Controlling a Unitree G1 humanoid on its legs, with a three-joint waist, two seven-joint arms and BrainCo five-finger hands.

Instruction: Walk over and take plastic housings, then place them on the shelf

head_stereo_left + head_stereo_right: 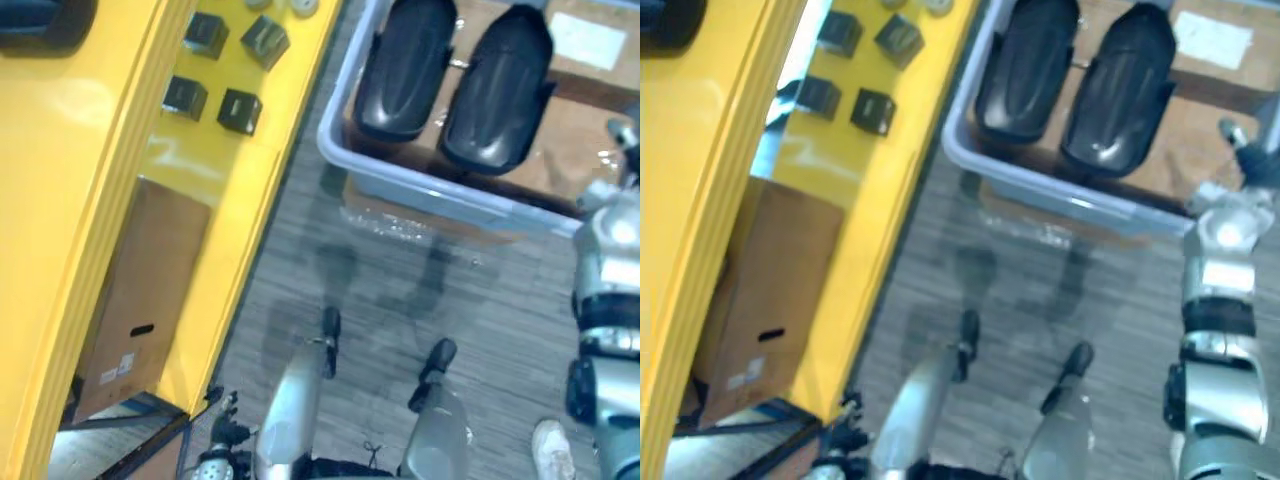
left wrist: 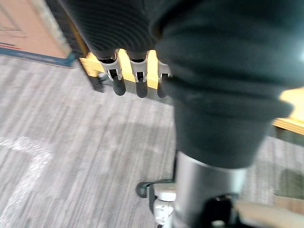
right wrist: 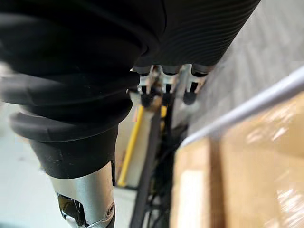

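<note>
Well apart from both hands: two black housings [image 1: 405, 70] [image 1: 497, 90], lying side by side in one grey bin [image 1: 440, 195]. Resting on brown wrapped cardboard [image 1: 570, 150] inside that bin, long sides close together; cannot tell whether touching. Across a strip of grey floor [image 1: 400, 280] from the bin, one yellow shelf [image 1: 250, 200]. Carrying four small black blocks [image 1: 240, 110] on its lower level, set in two pairs, none touching another. Holding one brown box [image 1: 140, 290], with a dark slot in its side. As for the left hand [image 2: 137, 78]: hanging over the floor near the foot of the shelf, fingers side by side and loosely bent, empty, touching nothing. As for the right hand [image 3: 164, 90]: hanging just beside the bin's rim and the wrapped cardboard, fingers likewise slack and a little bent, gripping nothing. Lastly, one white shoe [image 1: 552, 447] of a person, on the floor close by the right arm
</note>
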